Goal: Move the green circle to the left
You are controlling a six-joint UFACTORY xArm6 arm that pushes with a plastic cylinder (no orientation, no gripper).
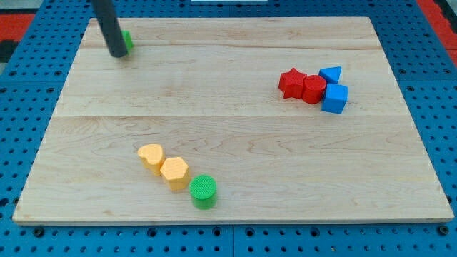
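The green circle stands near the view's bottom, left of centre, touching the right end of a yellow hexagon. My tip is far away at the view's top left, resting against a second green block that the rod partly hides; its shape cannot be made out.
A yellow heart-like block sits just up-left of the yellow hexagon. At the view's right a red star, a red round block, a blue triangle and a blue cube cluster together. The wooden board lies on a blue pegboard.
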